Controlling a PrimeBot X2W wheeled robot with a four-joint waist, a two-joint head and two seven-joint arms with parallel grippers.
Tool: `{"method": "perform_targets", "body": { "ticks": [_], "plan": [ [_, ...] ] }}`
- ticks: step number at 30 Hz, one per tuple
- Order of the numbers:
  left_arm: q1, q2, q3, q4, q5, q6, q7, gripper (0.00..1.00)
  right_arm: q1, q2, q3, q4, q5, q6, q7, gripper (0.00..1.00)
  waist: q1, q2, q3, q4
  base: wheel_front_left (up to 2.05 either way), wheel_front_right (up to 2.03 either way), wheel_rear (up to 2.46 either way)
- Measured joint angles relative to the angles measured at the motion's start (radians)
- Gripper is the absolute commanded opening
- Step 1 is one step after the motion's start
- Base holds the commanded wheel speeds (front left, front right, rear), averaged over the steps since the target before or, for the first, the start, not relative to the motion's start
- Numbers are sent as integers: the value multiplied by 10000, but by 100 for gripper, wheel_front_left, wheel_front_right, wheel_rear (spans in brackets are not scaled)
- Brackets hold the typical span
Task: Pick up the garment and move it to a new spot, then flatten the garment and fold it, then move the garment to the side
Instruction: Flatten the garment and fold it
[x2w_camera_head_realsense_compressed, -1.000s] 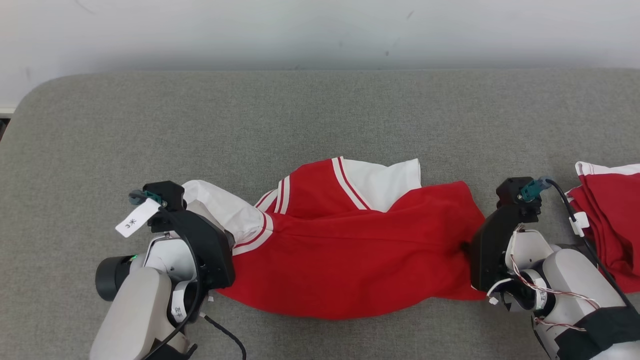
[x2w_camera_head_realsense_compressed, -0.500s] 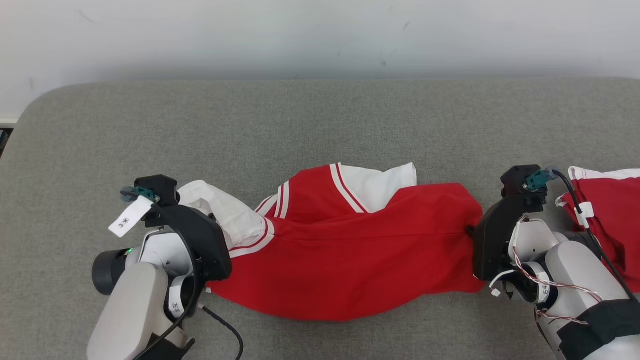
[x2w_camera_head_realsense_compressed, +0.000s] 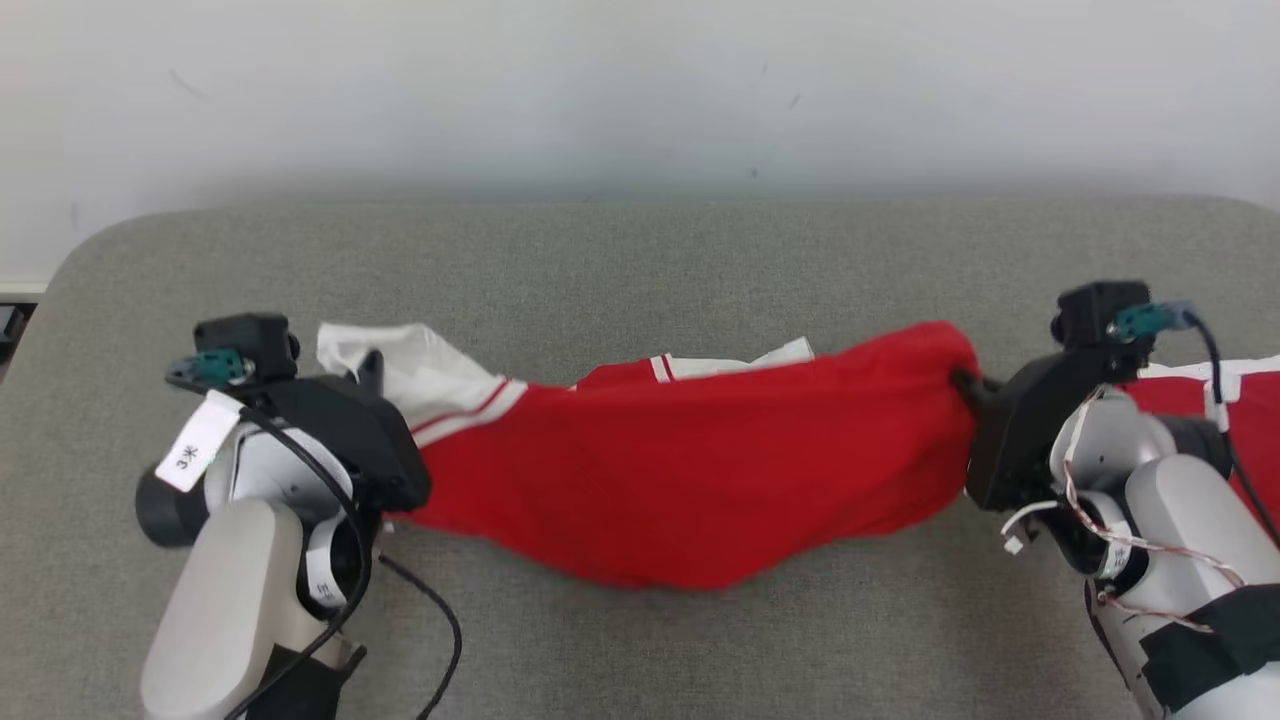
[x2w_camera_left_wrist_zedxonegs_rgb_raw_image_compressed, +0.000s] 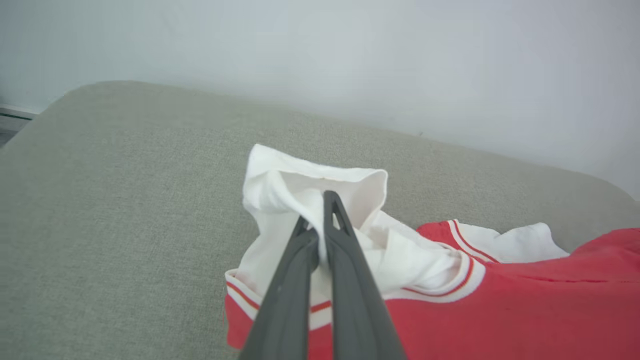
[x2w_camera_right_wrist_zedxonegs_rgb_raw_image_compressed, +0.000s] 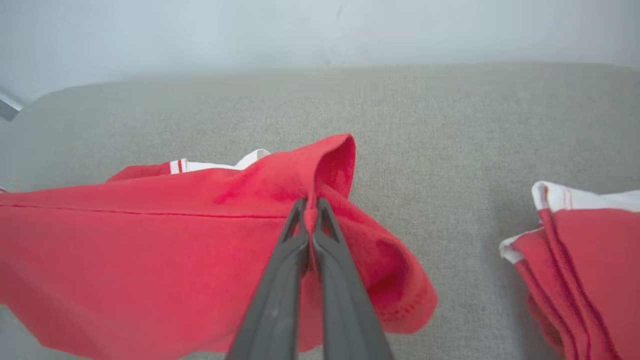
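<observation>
You had left fingers (x2w_camera_left_wrist_zedxonegs_rgb_raw_image_compressed: 347, 280) and right fingers (x2w_camera_right_wrist_zedxonegs_rgb_raw_image_compressed: 280, 290) clamped on opposite ends of the garment (x2w_camera_head_realsense_compressed: 690, 490), so pick-up looked begun; relocating, flattening, folding and setting aside remained.

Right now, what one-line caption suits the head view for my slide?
The left gripper and right gripper pinch opposite ends of the red-and-white garment, stretched across the grey table.

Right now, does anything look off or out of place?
Nothing damaged. The garment sags, bunched, between the left claw, shut on its white sleeve, and the right claw, shut on a red edge. Beside the right arm another red garment lies apart.
</observation>
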Motion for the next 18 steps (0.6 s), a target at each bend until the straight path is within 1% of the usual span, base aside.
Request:
{"method": "perform_targets", "body": {
  "ticks": [5, 8, 13, 18],
  "plan": [
    [-200, -31, 65, -522, 132, 2, -740, 0, -328, -69, -150, -543, -184, 13, -882, 0, 0, -1, -233, -34, 0, 0, 0],
    [-241, -31, 92, -683, 165, 6, -1024, 0, -316, -81, -140, -686, -320, 40, -1141, 0, 0, -1, -359, -72, 0, 0, 0],
    [-119, -33, 10, -711, 186, 40, -1070, 0, 170, -184, 13, -713, -345, 88, -1151, 0, 0, -1, -480, -151, 0, 0, 0],
    [651, -36, -263, -508, 182, 31, -832, 0, 1145, -284, 169, -617, -349, 102, -825, 0, 0, -1, -397, -164, 0, 0, 0]
  ]
}}
